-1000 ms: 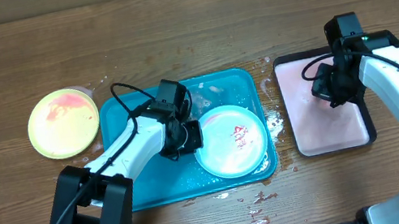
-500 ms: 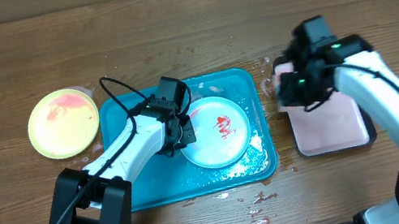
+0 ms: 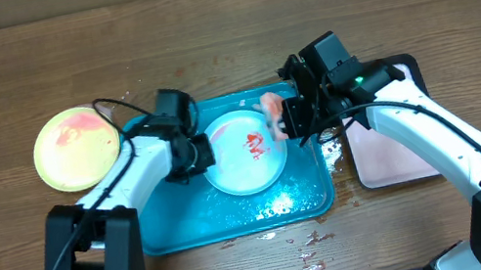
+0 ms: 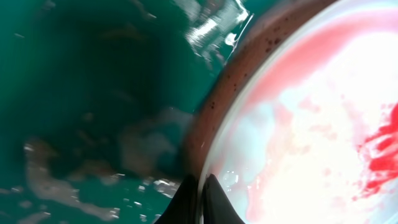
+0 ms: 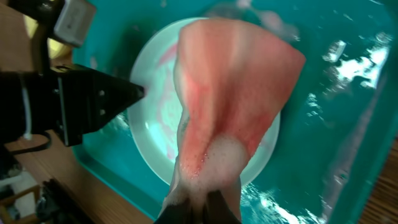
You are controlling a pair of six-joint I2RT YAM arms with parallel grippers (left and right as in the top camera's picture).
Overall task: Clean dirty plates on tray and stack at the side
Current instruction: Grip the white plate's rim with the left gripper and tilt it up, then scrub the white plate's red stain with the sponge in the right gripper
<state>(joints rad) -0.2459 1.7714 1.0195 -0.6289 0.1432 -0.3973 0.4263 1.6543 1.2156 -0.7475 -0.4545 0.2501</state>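
Much of plate (image 5: 155, 93) hidden, pink cloth (image 5: 236, 93) covering

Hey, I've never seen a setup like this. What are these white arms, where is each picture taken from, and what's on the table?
These are two robot arms at a wooden table. One picture looks down from above; the other two come from a camera on each wrist. A wet teal tray holds a pale blue plate smeared red. The left tool pinches that plate's rim. The right tool holds a pink soapy wipe over the plate. A yellow-green plate lies on the table beside the tray, and a pink tray sits on the other side.
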